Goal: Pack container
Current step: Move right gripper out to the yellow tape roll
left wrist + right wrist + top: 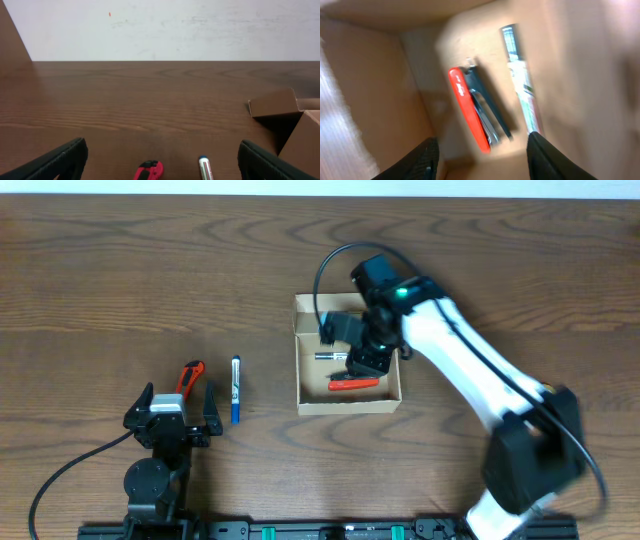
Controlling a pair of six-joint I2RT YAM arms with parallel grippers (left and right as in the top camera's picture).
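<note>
Right wrist: marker [522, 82] inside container [375, 105]

Even bright light, soft shadows, right wrist view motion-blurred

left gripper [162, 161] level, jaws apart | right gripper [482, 155] downward, jaws apart

Tan container [350, 406], red-and-black tool [470, 107], blue-and-white marker [235, 390], wood-grain brown table [100, 280]
</note>
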